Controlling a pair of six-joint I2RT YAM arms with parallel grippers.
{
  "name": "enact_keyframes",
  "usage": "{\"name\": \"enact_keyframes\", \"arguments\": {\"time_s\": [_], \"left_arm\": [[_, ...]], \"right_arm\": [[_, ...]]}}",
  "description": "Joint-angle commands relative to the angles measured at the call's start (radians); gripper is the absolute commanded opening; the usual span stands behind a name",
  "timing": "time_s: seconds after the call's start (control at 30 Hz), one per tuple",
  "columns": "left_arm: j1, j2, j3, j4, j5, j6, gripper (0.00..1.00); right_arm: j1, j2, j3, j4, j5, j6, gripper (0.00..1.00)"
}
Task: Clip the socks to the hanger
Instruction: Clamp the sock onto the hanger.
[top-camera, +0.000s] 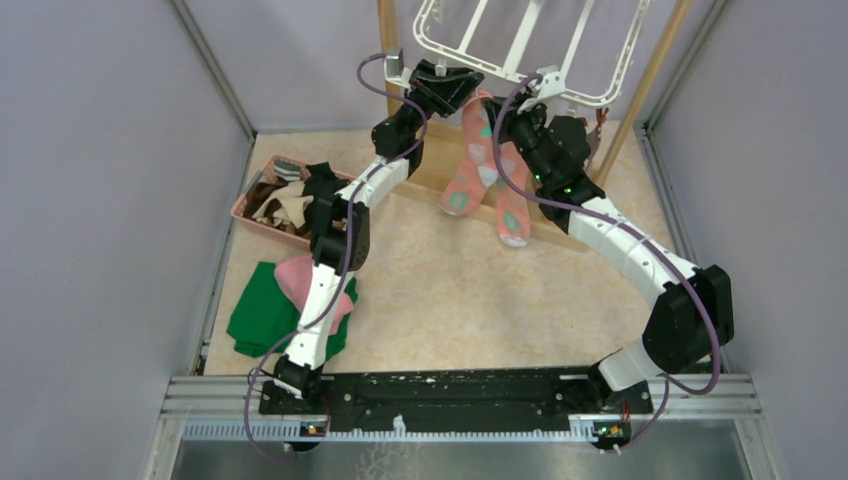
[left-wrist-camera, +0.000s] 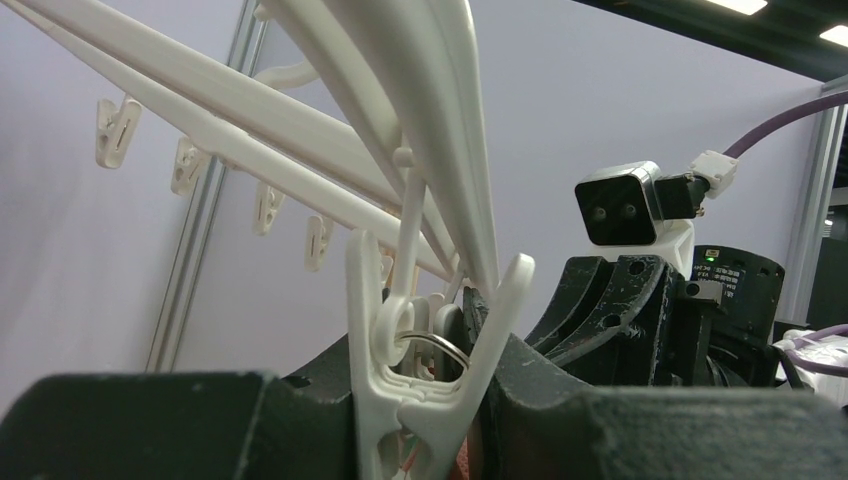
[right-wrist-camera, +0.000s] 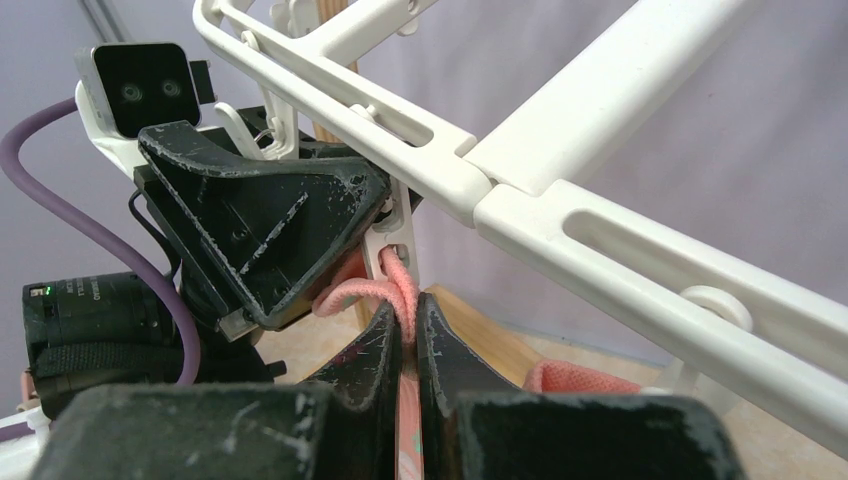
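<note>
1. Pinched between the near-closed fingers of the right gripper (right-wrist-camera: 403, 335): the looped cuff of a salmon pink fabric sock (right-wrist-camera: 398, 285), held up against the foot of a small white plastic clip (right-wrist-camera: 396, 240).
2. Clamped part-way in the left gripper (left-wrist-camera: 420, 430): the same clip, its sides touching both black fingers, its wire ring spring showing between its two arms.
3. Dangling by a thin link from the rim of the white rectangular plastic hanger (right-wrist-camera: 510, 210), just above both grippers.
4. Hanging below the hanger, seen from the top: a second salmon pink sock (top-camera: 512, 205) beside the first.
5. Behind: a wooden frame stand (top-camera: 655, 85).
6. Well apart, to the left: a pink tray (top-camera: 245, 208) of brown and cream socks (top-camera: 285, 205), a folded green cloth (top-camera: 262, 320), and a plain pink cloth (top-camera: 298, 272).
</note>
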Motion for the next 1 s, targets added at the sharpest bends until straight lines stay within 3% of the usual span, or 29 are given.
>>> {"name": "enact_keyframes", "arguments": {"time_s": [0.0,0.4,0.7,0.97], "left_arm": [[-0.001,-0.078,-0.009,0.318,0.015,0.008,0.06],[-0.001,-0.086,-0.019,0.318,0.006,-0.007,0.62],[0.003,-0.122,-0.07,0.319,0.014,-0.014,0.95],[0.02,-0.264,-0.332,0.32,0.053,0.021,0.98]], "right_arm": [[0.016,-0.055,-0.008,0.09,0.019,0.003,0.0],[0.016,-0.061,-0.019,0.087,0.017,0.002,0.0],[0.015,-0.074,-0.037,0.085,0.018,-0.002,0.0],[0.015,-0.112,-0.081,0.084,-0.003,-0.017,0.37]]}}
